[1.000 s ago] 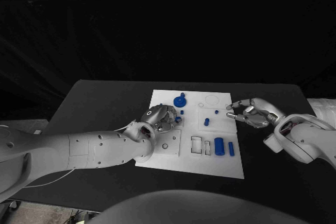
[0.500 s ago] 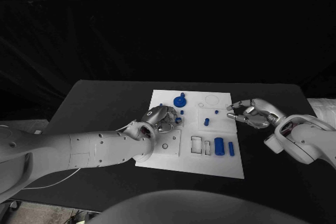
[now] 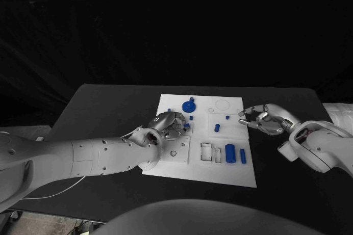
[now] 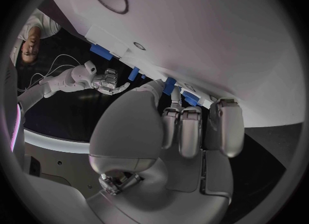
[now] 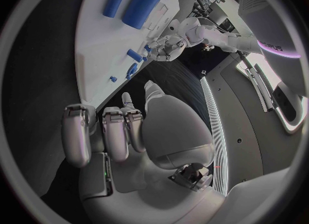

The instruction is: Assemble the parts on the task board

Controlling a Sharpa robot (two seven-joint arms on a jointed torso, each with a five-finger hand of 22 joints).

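The white task board (image 3: pixel 193 163) lies in the middle of the table. My left hand (image 3: pixel 170 124) rests over its left half, fingers bunched, and pinches a small blue part (image 3: pixel 186 126) against the board; the left wrist view shows that part (image 4: pixel 169 85) at the thumb tip. My right hand (image 3: pixel 264 119) hovers at the board's right edge, fingers curved and apart, holding nothing. On the board a blue round knob (image 3: pixel 189 106) stands at the far end. A short peg (image 3: pixel 218 127) sits mid-board, with a thick cylinder (image 3: pixel 230 153) and a thin bar (image 3: pixel 243 155) nearer me.
Rectangular slots (image 3: pixel 206 151) and a round hole (image 3: pixel 173 154) mark the board's near half, and a ring outline (image 3: pixel 221 103) its far right corner. The black table (image 3: pixel 110 107) lies bare to the left of the board. My left forearm (image 3: pixel 96 156) lies beside the board's near left corner.
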